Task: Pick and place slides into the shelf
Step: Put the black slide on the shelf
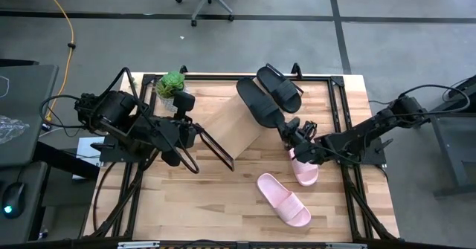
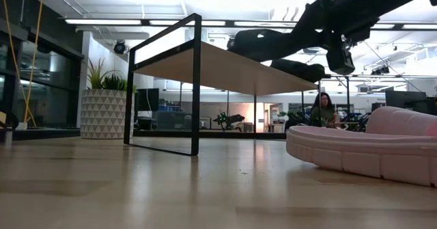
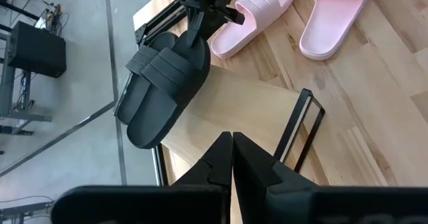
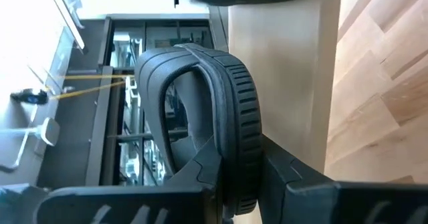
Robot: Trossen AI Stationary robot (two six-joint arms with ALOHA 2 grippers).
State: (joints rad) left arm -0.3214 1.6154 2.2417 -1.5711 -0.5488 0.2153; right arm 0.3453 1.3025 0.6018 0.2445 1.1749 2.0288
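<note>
The shelf (image 1: 232, 127) is a slanted light-wood board on a thin black frame, mid-table; the low view shows it from the side (image 2: 205, 63). One black slide (image 1: 280, 88) lies on the board's far right part. My right gripper (image 1: 286, 130) is shut on the second black slide (image 1: 258, 102), holding it over the board's right end. Both pink slides (image 1: 303, 167) (image 1: 283, 199) rest sole-down on the table, near right. My left gripper (image 3: 232, 141) is shut and touches nothing; it waits left of the shelf (image 1: 186, 160). My right gripper pinches the black slide's toe end (image 4: 235, 158) between its two fingers (image 4: 200, 174), one on the footbed side and one on the sole side. It comes from the table's right, along the slide. The heel end points away from the fingers. Whether the sole touches the board, I cannot tell.
A small potted plant (image 1: 172, 85) stands at the table's far edge, left of the shelf. Bare tabletop (image 1: 216, 197) lies along the near side, left of the pink slides. In the low view a person (image 2: 323, 109) sits far off in the room.
</note>
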